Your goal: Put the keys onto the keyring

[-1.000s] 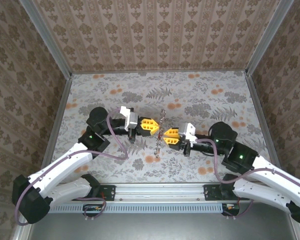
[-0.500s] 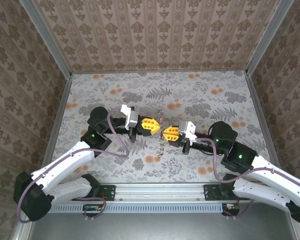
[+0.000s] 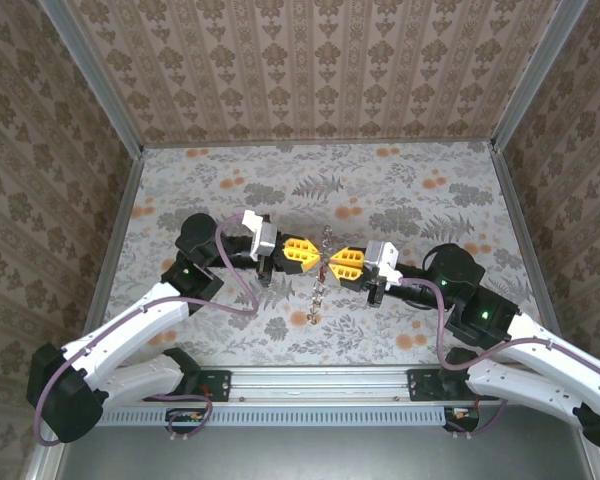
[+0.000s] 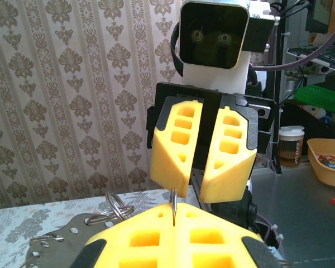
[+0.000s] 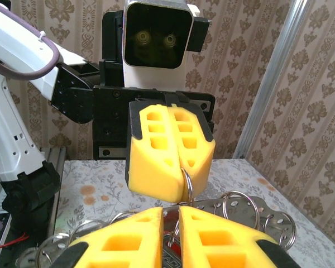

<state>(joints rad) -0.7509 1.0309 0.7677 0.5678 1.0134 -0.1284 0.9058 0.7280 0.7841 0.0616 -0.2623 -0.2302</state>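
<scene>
Arms first: over the flowered surface [image 3: 230, 190] the right arm has swung in and up within the last second. That brings the right end effector [image 3: 334, 265] nose to nose with the left end effector [image 3: 314, 255], tips touching or as good as. A moment ago it sat lower and a touch apart.

The left one has hardly budged. Its fingers are pressed together, and the right wrist view shows a thin metal loop coming out under its tips. That's the keyring [image 5: 186, 185], by my read, held up off the surface right at the meeting point.

The right end effector's fingers stand with just a slit between them. Something metallic sits in that slit, but whether it's truly pinched I cannot tell.

Below the pair, a dangling string of metal rings [image 3: 317, 297] has swung back to the left, its low end well clear of the surface. The key and its red tag are too small to pick out here.

My call: this is the threading attempt. The closing-in puts whatever the right side carries at the hoop, though nothing shows the key on it yet.
</scene>
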